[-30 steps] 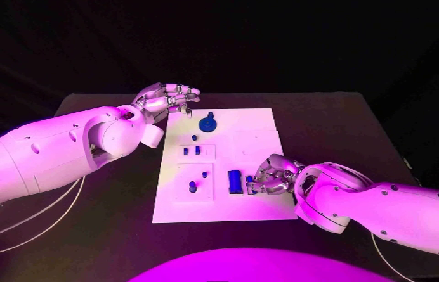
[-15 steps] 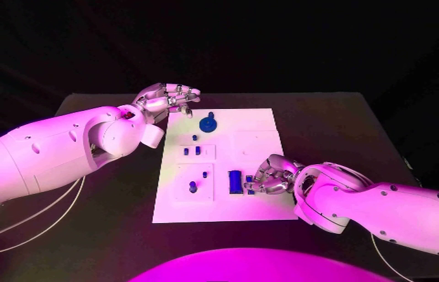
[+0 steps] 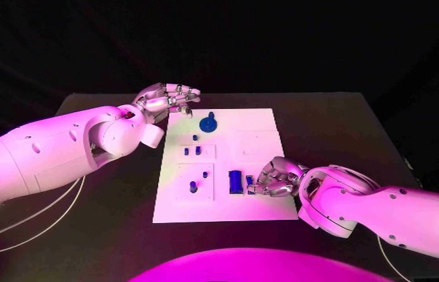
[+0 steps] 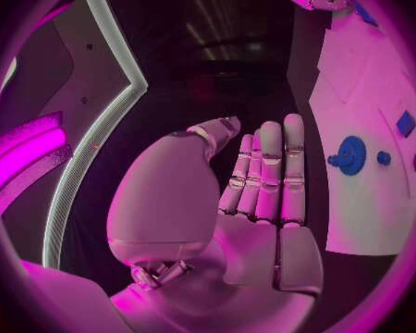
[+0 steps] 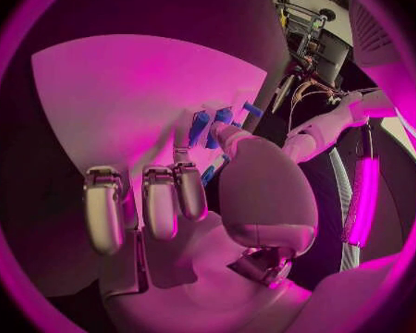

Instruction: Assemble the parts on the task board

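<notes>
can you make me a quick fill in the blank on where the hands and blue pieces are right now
1. The blue round gear sits near the ____ end of the white board.
2. The ____ hand is above the board beside the long blue block.
3. The left hand sits off the board's far ____ corner, holding nothing.
4. The table under the board is ____ in colour.

Missing words: far; right; left; black
</notes>
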Robot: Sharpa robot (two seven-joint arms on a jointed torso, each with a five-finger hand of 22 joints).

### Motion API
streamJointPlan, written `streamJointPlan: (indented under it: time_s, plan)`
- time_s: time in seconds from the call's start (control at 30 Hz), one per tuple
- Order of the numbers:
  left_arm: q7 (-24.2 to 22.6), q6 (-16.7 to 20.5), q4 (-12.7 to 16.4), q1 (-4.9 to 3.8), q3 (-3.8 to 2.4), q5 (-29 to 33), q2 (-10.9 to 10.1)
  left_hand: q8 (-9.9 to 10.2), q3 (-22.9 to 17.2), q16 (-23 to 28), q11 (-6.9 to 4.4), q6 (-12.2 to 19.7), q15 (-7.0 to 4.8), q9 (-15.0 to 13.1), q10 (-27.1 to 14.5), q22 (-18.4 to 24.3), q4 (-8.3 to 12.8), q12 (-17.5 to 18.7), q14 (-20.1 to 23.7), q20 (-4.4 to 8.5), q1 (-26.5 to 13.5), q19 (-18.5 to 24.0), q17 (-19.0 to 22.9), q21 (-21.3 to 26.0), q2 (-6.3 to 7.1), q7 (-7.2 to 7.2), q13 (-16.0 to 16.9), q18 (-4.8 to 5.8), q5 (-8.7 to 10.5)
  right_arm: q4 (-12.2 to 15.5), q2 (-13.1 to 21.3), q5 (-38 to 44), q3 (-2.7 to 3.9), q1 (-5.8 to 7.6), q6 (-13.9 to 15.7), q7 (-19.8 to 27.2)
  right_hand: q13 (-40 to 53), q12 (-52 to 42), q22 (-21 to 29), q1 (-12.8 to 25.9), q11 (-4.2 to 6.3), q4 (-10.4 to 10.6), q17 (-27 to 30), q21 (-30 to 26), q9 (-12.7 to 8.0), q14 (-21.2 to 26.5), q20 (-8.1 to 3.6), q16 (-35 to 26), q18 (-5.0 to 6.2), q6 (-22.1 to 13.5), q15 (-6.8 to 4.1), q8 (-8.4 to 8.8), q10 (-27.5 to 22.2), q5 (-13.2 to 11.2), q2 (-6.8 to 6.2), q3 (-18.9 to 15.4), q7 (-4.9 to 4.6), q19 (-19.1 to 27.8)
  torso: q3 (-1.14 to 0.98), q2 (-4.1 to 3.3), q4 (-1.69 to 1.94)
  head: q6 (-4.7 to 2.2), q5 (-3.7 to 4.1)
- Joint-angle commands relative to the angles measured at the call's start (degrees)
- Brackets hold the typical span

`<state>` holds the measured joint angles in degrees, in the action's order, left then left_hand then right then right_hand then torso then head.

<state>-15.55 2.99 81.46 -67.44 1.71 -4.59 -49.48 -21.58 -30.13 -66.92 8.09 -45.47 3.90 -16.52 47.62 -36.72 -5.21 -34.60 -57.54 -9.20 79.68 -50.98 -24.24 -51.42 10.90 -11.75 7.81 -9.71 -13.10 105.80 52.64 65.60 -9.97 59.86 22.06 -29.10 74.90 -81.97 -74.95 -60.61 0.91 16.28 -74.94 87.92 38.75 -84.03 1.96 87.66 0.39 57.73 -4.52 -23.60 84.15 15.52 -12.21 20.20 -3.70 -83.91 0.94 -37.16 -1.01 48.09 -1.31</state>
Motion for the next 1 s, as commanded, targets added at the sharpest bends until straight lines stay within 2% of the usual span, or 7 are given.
streamJointPlan:
  time_s: [0.03,0.47,0.67,1.0]
  plan:
    - [-0.26,-0.97,0.07,-0.03,-0.04,0.04,0.06,-0.28,-0.35,0.24,0.11,0.3,0.01,0.05,-0.46,0.04,-0.1,-0.32,0.24,-0.09,0.06,-0.27,0.07,0.17,-0.5,-0.16,-0.08,-0.85,-0.39,0.64,0.59,-2.09,-0.01,-0.15,-0.57,2.05,10.64,0.08,-14.45,-0.16,-0.28,0.04,-8.83,-0.11,0.1,-4.75,0.07,-0.16,0.07,0.24,0.29,0.31,2.25,-0.25,-0.32,-0.68,0.12,-5.34,-0.04,0.03,-0.05,-0.02,-0.03]
    - [-0.26,-1.01,0.02,-0.03,-0.02,0.04,0.07,-0.28,-0.35,0.24,0.11,0.3,0.01,0.05,-0.46,0.04,-0.1,-0.32,0.24,-0.09,0.06,-0.27,0.07,0.17,-0.5,-0.16,-0.08,-0.85,-0.39,1.11,2.12,-3.01,-0.02,-0.29,-2.25,2.65,10.63,0.12,-14.45,-1.17,-0.24,-0.23,-8.83,-0.09,0.14,-4.76,0.05,-0.16,0.06,0.23,0.27,0.4,2.23,-0.42,-0.21,-1.07,0.16,-5.35,0.0,0.01,0.03,0.01,-0.14]
    - [-0.22,-1.04,-0.01,-0.03,-0.02,0.04,0.05,-0.28,-0.35,0.24,0.11,0.3,0.01,0.05,-0.46,0.04,-0.1,-0.32,0.24,-0.09,0.06,-0.27,0.07,0.17,-0.5,-0.16,-0.08,-0.85,-0.39,0.75,2.22,-2.82,-0.02,-0.31,-2.66,2.58,10.65,0.12,-14.48,-3.06,-0.22,-0.76,-8.83,0.0,0.16,-4.75,0.03,-0.16,0.05,0.25,0.25,0.54,2.23,0.0,0.28,-1.06,0.18,-5.38,0.01,0.01,0.04,0.08,-0.15]
    - [-0.11,-1.15,-0.04,-0.03,-0.01,0.04,0.08,-0.28,-0.35,0.24,0.11,0.3,0.01,0.05,-0.46,0.04,-0.1,-0.32,0.24,-0.09,0.06,-0.27,0.07,0.17,-0.5,-0.16,-0.08,-0.85,-0.39,-0.4,1.44,-2.15,-0.02,-0.33,-1.72,2.03,10.69,0.06,-14.5,-4.07,-0.2,-0.95,-8.97,0.08,0.16,-4.78,0.01,-0.11,0.03,0.34,0.23,0.62,2.26,-0.16,0.72,-1.0,0.19,-5.41,0.03,0.01,0.04,0.16,-0.17]
